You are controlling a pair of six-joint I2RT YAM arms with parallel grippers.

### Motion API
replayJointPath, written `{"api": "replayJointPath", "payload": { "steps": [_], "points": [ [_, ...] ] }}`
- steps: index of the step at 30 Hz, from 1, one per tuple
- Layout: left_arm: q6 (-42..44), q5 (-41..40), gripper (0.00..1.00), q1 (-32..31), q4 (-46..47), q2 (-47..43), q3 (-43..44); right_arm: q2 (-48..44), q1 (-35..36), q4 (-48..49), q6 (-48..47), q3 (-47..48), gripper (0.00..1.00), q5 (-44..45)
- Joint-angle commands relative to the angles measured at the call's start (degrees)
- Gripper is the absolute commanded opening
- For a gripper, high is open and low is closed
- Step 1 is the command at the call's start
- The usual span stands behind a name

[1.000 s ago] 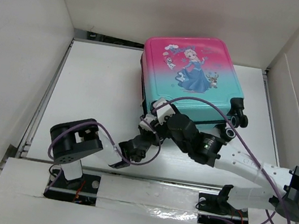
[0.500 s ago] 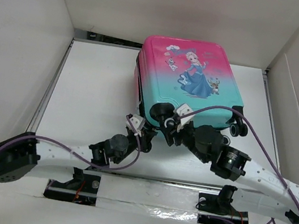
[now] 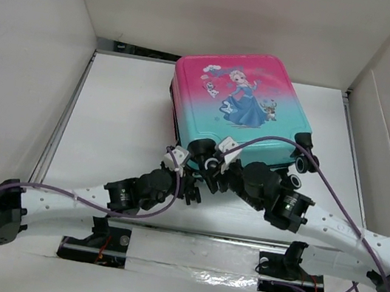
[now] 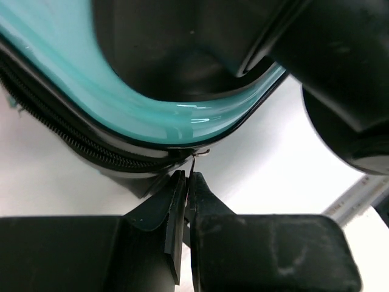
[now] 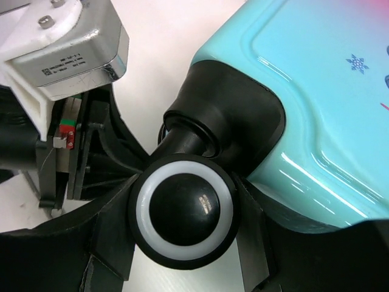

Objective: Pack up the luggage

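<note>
At the near left corner of the case, the left gripper (image 4: 187,177) has its two fingers (image 4: 173,213) pressed flat together. Their tips sit right under the black zip (image 4: 79,146) that runs below the teal shell. A thin sliver pokes up from between the tips, and I can't tell what it is. Just beside it the right gripper (image 3: 212,166) is clamped on a black wheel (image 5: 184,210) with a white ring, one finger against each side.

Only the wrist cameras show that much; from overhead the two grippers are a dark knot at the case's near edge. The right wrist view also catches a small blue snowflake (image 5: 354,61) printed on the teal, and a grey metal block (image 5: 73,42) on the other arm, close by.

From above, the luggage (image 3: 237,116) lies closed and flat, toward the far middle of the white table (image 3: 118,111) and turned a little askew. Its pink end is far and its teal end near, with the princess picture (image 3: 244,98) facing up. Both arms reach in low from either side.

The grey block has a label of small print and the wheel hub a tiny mark, neither readable
</note>
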Motion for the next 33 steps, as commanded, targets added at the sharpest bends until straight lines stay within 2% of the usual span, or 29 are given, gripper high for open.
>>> {"api": "replayJointPath", "payload": {
  "steps": [1, 5, 6, 7, 8, 12, 14, 15, 17, 21, 24, 26, 27, 28, 30, 33],
  "points": [
    [-0.68, -22.98, 0.0, 3.05, -9.13, -1.96, 5.43, 0.45, -2.23, -5.39, -2.64, 1.51, 0.0, 8.41],
    [-4.35, -26.13, 0.0, 1.13, -17.66, -8.02, 7.19, -2.26, -11.52, -4.0, -1.68, -3.75, 0.0, 3.96],
    [-6.19, -27.11, 0.0, 1.12, -22.54, -8.38, 7.71, -4.19, -13.03, -3.29, -1.42, -4.89, 0.0, 3.15],
    [-13.0, -28.16, 0.0, 1.12, -26.68, -8.39, 8.32, -5.08, -14.44, -3.11, -1.33, -6.47, 0.0, 2.36],
    [-16.02, -30.61, 0.0, 1.12, -29.94, -8.39, 8.5, -5.87, -16.8, -2.85, -1.59, -7.1, 0.0, 0.44],
    [-16.05, -31.16, 0.0, 2.87, -30.58, -9.44, 8.94, -7.11, -18.94, -2.06, -2.64, -7.81, 0.0, -2.47],
    [-13.52, -27.24, 0.0, 3.58, -27.8, -10.14, 8.07, -6.85, -18.94, -2.06, -2.82, -7.63, 0.0, -4.22],
    [-7.68, -25.2, 0.0, 2.97, -20.03, -10.76, 5.63, -6.67, -18.94, -1.53, -2.82, -7.54, 0.0, -5.46],
    [-5.52, -20.9, 0.0, 1.83, -14.36, -9.98, 3.59, -6.14, -17.98, -0.57, -2.73, -7.63, 0.0, -7.13],
    [-1.65, -16.32, 0.0, -1.25, -1.28, -1.9, 3.58, -4.82, -14.72, 0.49, -2.12, -6.84, 0.0, -6.53],
    [-0.5, -14.2, 0.0, -3.54, 4.37, 3.9, 6.55, -5.17, -14.1, -2.04, -1.86, -5.87, 0.0, -4.34],
    [-1.02, -9.4, 0.08, -3.54, 6.84, 5.4, 7.62, -6.57, -14.1, -2.23, -1.77, -6.04, 0.0, -3.62],
    [-0.59, -6.75, 0.16, -3.54, 10.51, 5.67, 7.89, -7.28, -14.1, -1.62, -1.59, -6.39, 0.0, -3.54],
    [-0.32, -4.12, 0.29, -3.54, 11.76, 5.76, 8.24, -8.68, -14.1, -1.1, -1.76, -7.36, 0.0, -3.62],
    [-0.94, 1.52, 0.41, -3.54, 14.04, 6.9, 9.72, -9.74, -14.1, -0.22, -1.5, -8.07, 0.0, -4.67],
    [-1.37, 5.49, 0.43, -3.54, 14.94, 9.88, 12.27, -9.92, -14.1, 0.66, -0.63, -8.86, 0.0, -6.16]
  ]
}}
